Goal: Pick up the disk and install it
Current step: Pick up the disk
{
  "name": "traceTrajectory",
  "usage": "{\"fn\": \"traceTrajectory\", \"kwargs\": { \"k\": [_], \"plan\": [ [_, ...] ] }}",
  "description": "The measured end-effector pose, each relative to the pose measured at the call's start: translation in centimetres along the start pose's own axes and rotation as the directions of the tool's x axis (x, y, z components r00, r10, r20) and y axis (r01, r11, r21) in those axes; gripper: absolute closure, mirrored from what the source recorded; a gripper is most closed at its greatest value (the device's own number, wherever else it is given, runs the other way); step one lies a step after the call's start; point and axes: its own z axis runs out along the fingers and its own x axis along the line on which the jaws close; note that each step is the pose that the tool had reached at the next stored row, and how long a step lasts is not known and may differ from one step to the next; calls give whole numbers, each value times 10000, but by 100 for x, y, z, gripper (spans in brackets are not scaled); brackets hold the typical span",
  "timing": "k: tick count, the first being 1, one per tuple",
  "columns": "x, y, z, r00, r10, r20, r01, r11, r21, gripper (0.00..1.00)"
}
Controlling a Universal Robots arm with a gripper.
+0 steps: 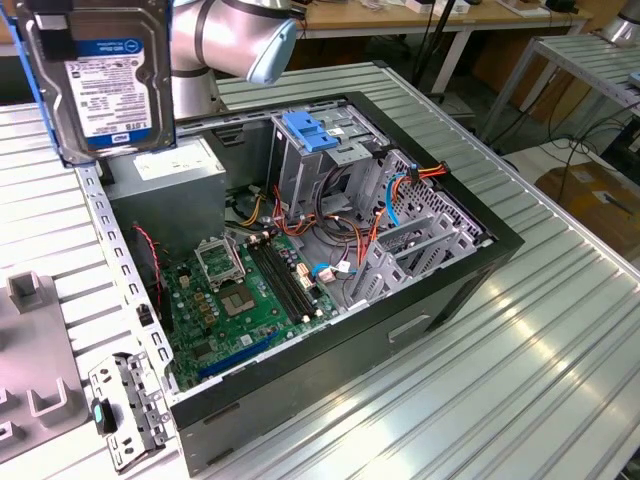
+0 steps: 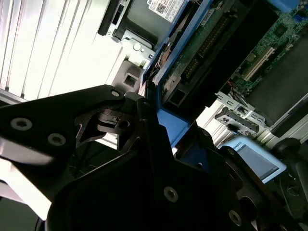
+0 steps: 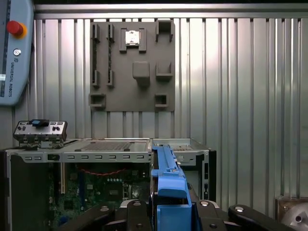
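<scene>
Finding: the disk (image 1: pixel 100 75) is off the bench (image 1: pixel 520 350), carried high at the exterior view's left edge. Its labelled face is turned toward that camera and its long axis runs roughly upright. In both wrist views the tool (image 3: pixel 168 211) is pressed together on the disk, with one blue side rail (image 3: pixel 166 168) running out between the dark fingers (image 2: pixel 115 120). In the second wrist view the circuit-board underside of the disk sits just beyond the grip. Below the disk in the exterior view is the grey power-supply box (image 1: pixel 170 185), at the far left corner of the open computer case (image 1: pixel 330 390). The controlling relation is judged to be that between the disk and the grey metal cage (image 1: pixel 330 170), which carries the blue latch (image 1: pixel 312 132). The cage stands inside the case, toward the exterior view's right of the disk and lower, well apart from it, with nothing between the two. The single arm (image 1: pixel 240 35) reaches in from behind the case. Whether the disk's long axis already lines up with the cage opening cannot be told. Assessment: the pick-up is done, and the disk is not yet seated.
</scene>
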Motion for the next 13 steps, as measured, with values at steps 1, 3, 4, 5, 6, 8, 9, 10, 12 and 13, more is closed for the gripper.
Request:
{"fn": "traceTrajectory", "kwargs": {
  "k": [1,3,4,5,6,8,9,10,12,13],
  "plan": [
    [1,-49,1,10000,0,0,0,10000,0,63],
    [3,-150,2,10000,1,0,-1,10000,0,63],
    [3,-187,2,10000,1,0,-1,10000,0,63],
    [3,-249,2,10000,1,-1,-1,10000,-1,63],
    [4,-313,4,10000,2,0,-2,10000,1,63],
    [4,-403,4,10000,0,0,0,10000,0,63],
    [4,-443,5,10000,1,1,-1,10000,1,63],
    [4,-483,5,10000,1,1,-1,10000,1,63],
    [3,-568,5,10000,0,-1,0,10000,-1,63],
    [3,-610,6,10000,1,0,-1,10000,0,63]
  ]
}}
